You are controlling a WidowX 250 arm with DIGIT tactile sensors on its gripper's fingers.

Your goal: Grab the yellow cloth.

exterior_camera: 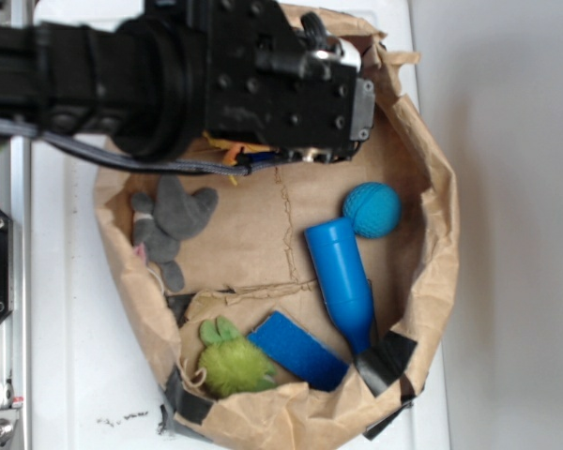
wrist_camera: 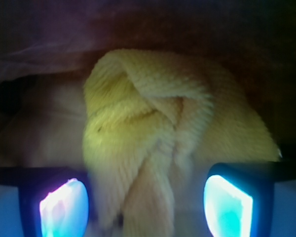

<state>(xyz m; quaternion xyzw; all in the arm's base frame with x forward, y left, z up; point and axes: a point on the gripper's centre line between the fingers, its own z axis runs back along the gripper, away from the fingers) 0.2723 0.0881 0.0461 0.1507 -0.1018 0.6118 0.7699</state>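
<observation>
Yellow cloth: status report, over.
Gripper open, pads either side of the yellow cloth, not yet closed. Cloth bunched between the fingers at the paper bag's far wall. Nothing in the way. Over.

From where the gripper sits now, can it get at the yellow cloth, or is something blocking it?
Probably yes. In the wrist view the yellow cloth lies bunched right between the two fingers of the open gripper, nothing between them. In the exterior view the arm hides nearly all of the cloth, so depth is unclear.

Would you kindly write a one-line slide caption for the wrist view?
Wrist view: open gripper straddling a bunched fold of the yellow cloth.
</observation>
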